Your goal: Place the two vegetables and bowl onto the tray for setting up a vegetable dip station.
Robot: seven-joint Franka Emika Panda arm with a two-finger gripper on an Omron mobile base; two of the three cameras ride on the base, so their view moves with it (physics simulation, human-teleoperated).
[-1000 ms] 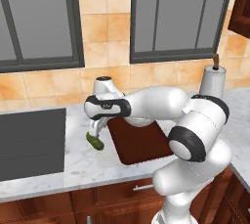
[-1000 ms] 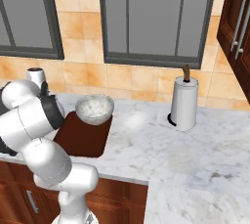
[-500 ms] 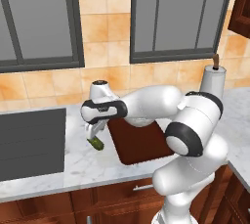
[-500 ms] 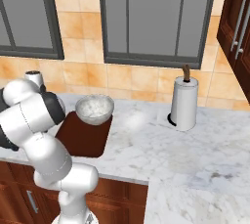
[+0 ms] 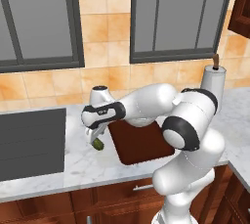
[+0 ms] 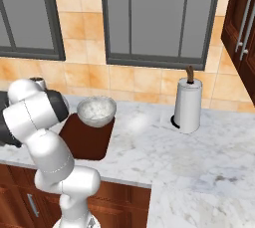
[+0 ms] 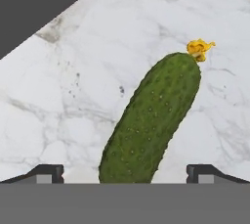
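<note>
A small dark green cucumber (image 7: 151, 120) with a yellow flower end lies on the marble counter left of the tray (image 5: 141, 145). In the left base view the cucumber (image 5: 99, 144) sits just under my gripper (image 5: 94, 138). My gripper (image 7: 126, 173) is open, its two fingertips (image 7: 46, 171) standing wide on either side of the cucumber's near end and apart from it. The speckled white-grey bowl (image 6: 96, 111) stands at the far end of the dark reddish-brown tray (image 6: 85, 140). In the left base view my arm hides the bowl.
The dark grey flat cooktop (image 5: 29, 140) lies left of the cucumber; its corner (image 7: 39, 3) shows in the hand view. A white paper-towel holder (image 6: 188, 105) stands at the back right. Tiled wall and windows rise behind the marble counter (image 6: 164, 152).
The hand has come down and slightly left over the cucumber, until its fingers stand on either side of it. The jaws stayed wide open. Cucumber, bowl and tray have not moved.
</note>
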